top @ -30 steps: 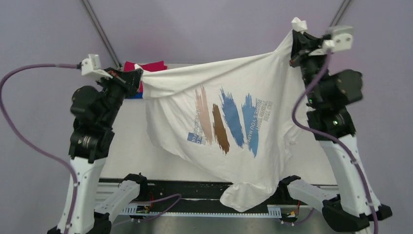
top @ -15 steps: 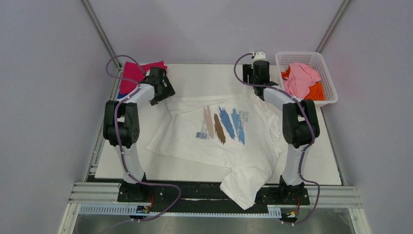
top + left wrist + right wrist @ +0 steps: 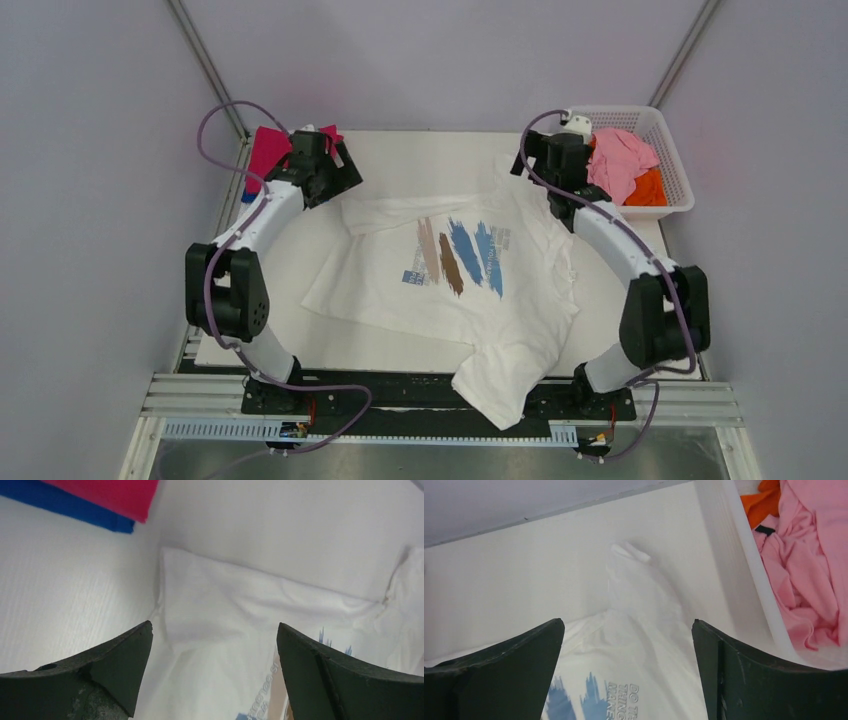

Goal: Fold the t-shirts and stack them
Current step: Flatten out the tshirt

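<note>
White printed t-shirt [image 3: 450,290] lies spread on the table [image 3: 420,155], with one end drooping over the table's near edge. Your left gripper [image 3: 215,630] stands wide open and empty, just above the shirt's far-left corner edge. The magenta t-shirt [image 3: 110,495] and blue t-shirt [image 3: 75,512] lie ahead to its left. Your right gripper [image 3: 626,625] also gapes empty over the shirt's peaked edge. The basket [image 3: 734,555] wall is close on its right, and bare table lies ahead.
</note>
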Available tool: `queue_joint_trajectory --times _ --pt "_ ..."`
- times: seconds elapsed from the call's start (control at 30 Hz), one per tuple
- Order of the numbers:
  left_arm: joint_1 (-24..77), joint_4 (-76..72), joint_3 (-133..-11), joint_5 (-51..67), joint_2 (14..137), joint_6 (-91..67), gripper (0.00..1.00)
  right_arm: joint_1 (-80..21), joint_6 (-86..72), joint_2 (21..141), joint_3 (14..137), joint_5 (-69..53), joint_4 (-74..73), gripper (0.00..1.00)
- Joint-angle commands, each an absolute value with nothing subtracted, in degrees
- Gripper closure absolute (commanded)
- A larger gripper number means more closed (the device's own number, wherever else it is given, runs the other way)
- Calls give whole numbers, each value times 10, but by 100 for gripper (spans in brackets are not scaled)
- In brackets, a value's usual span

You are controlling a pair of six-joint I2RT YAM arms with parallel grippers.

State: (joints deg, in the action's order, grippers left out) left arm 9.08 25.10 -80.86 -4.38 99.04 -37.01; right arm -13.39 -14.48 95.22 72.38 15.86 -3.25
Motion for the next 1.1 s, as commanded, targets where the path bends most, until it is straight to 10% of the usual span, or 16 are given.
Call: queue_joint_trajectory --times 0.0,0.53,1.07 --pt "122 221 -702 16 919 -382 0 -132 -287 825 599 111 -100 0" --pt "142 216 -422 12 833 -447 0 -126 -376 779 404 58 -110 0" --pt "142 263 -418 -44 687 -479 0 -71 -377 860 426 30 -101 0"
